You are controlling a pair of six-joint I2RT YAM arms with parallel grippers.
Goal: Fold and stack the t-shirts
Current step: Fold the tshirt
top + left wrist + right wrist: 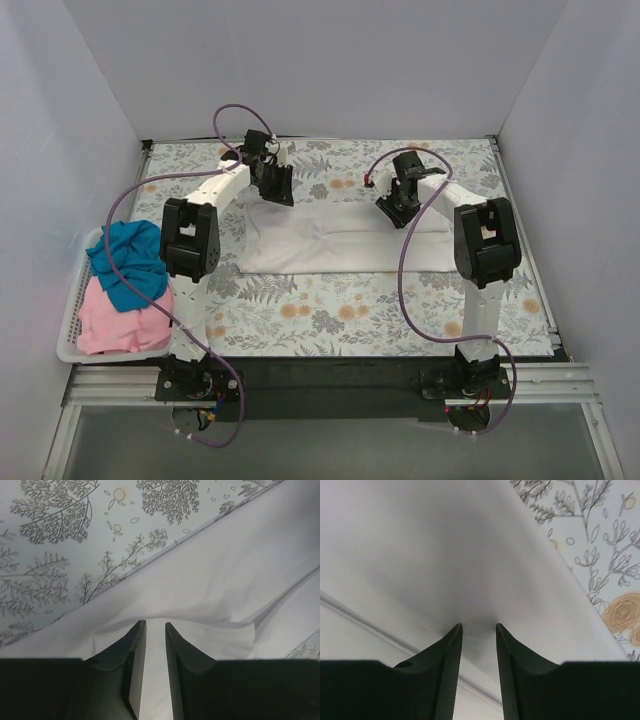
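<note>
A white t-shirt (340, 245) lies spread as a wide band on the floral table cover (340, 310). My left gripper (278, 185) is at its far left edge. In the left wrist view the gripper (155, 624) is nearly closed, with its parted tips above the white t-shirt (225, 570). My right gripper (393, 212) is over the right part of the t-shirt. In the right wrist view the gripper (478, 626) stands with its tips drawn into the white cloth (445, 545), which puckers there. A teal-blue t-shirt (128, 262) and a pink t-shirt (118, 318) lie crumpled in the basket.
The white slotted basket (70, 345) stands at the table's left edge beside the left arm. Purple cables (405, 270) loop from both arms over the cover. White walls close in the table at the back and sides.
</note>
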